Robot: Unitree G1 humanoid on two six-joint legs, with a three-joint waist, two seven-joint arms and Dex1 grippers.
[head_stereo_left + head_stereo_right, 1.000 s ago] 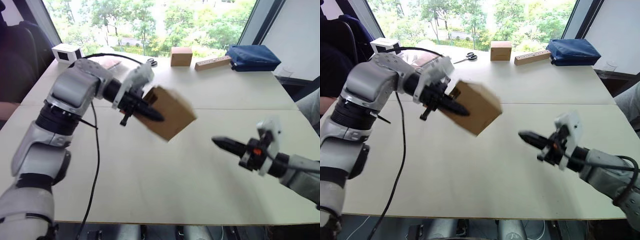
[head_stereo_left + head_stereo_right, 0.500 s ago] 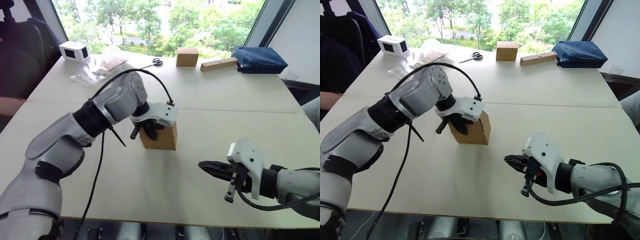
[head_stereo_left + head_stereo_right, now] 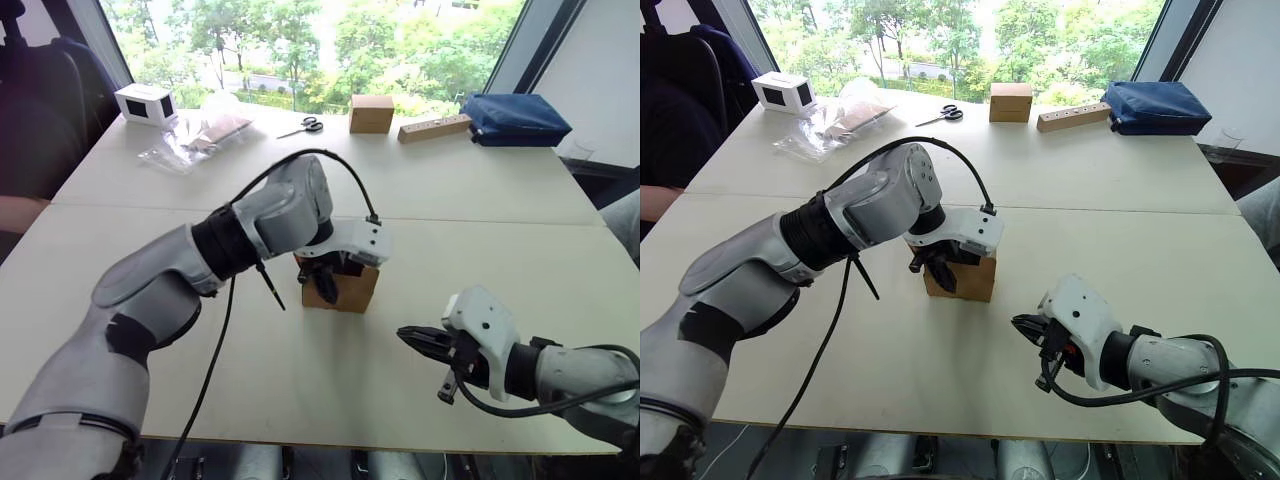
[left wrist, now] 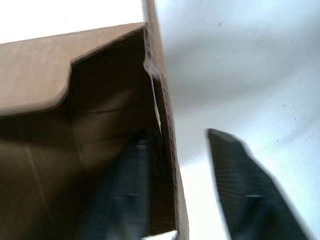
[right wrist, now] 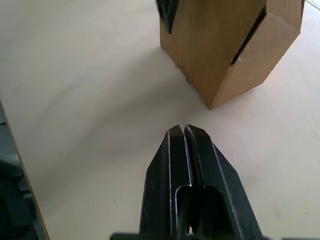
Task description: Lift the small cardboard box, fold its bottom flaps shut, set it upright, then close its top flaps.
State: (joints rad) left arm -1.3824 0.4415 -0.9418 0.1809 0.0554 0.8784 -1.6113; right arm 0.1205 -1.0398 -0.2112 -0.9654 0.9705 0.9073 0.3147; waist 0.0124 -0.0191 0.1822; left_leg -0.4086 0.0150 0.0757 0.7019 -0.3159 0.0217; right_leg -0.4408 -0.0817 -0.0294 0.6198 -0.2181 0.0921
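The small cardboard box (image 3: 352, 291) stands on the table (image 3: 300, 390), near its middle. My left gripper (image 3: 326, 279) reaches down over the box's near-left wall. In the left wrist view one finger (image 4: 125, 185) is inside the box and the other is outside, clear of the wall, so the gripper is open. A top flap (image 4: 40, 70) with a slanted corner stands up inside that view. My right gripper (image 3: 407, 336) hovers low over the table to the right of the box, shut and empty, its tip (image 5: 185, 130) pointing at the box (image 5: 225, 45).
Along the far edge sit a white box with a black window (image 3: 146, 103), clear plastic bags (image 3: 195, 135), scissors (image 3: 311, 125), a squarer tan box (image 3: 371, 113), a wooden strip (image 3: 433, 127) and a blue bag (image 3: 518, 118).
My left arm brought the box down from mid-air and set it on the table. Its fingers, shut on the box wall before, have parted. The right gripper stayed shut and swung lower.
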